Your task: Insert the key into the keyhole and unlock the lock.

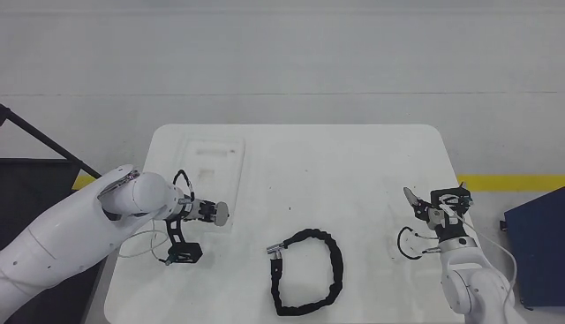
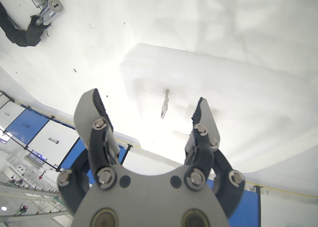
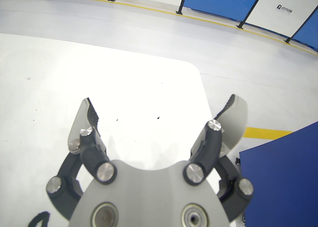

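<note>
The left gripper (image 2: 148, 99) hangs with its jaws spread and nothing in them. Ahead of it the key (image 2: 164, 107) stands upright in a white tray (image 2: 236, 89), untouched. The right gripper (image 3: 159, 104) is also wide open and empty, near the table's (image 1: 371, 174) far right edge and well apart from the chain lock (image 1: 305, 271). That lock lies loose mid-table, and the keyhole (image 2: 55, 6) in its metal cylinder faces sideways.

The likeliest failure is at the pickup. The key is thin and stands up out of the tray, so fingertips closing a touch high would probably skate over it or flick it aside. A grip that swallows the blade would leave nothing to insert.

The second risk is the lock itself — nothing pins it. If the right gripper does not steady the cylinder, a push from the key would likely shove it across the table instead of seating. A slight tilt of the blade could jam it at the mouth.
</note>
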Motion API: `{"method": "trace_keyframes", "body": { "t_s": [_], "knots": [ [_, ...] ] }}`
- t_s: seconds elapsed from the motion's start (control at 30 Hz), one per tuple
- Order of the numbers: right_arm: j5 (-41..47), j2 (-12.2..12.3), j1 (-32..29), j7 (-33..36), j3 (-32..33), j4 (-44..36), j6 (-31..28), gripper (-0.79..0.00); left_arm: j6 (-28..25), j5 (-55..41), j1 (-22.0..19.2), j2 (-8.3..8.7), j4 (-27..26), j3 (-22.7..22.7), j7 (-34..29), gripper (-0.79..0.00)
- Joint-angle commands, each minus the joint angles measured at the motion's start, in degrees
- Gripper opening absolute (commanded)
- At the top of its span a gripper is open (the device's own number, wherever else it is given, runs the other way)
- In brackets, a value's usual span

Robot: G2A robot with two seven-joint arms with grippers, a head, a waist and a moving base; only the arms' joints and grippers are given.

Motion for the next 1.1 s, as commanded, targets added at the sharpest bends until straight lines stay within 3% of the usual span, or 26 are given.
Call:
{"method": "trace_keyframes", "body": {
  "t_s": [0.0, 0.13, 0.23, 1.07],
  "knots": [
    [0.0, 0.0, 0.0, 0.0, 0.0, 0.0, 0.0, 0.000, 0.9, 0.1, -0.1, 0.12, 0.3, -0.1, -0.6, -0.369],
    [0.0, 0.0, 0.0, 0.0, 0.0, 0.0, 0.0, 0.000, 0.3, 0.1, 0.0, 0.11, 0.5, -0.5, -0.7, -0.345],
    [0.0, 0.0, 0.0, 0.0, 0.0, 0.0, 0.0, 0.000, 0.2, 0.1, 0.0, 0.19, 0.3, -0.5, -0.6, -0.409],
    [0.0, 0.0, 0.0, 0.0, 0.0, 0.0, 0.0, 0.000, 0.3, 0.1, -2.5, -0.10, 1.8, 3.0, -1.9, -0.486]
  ]
}}
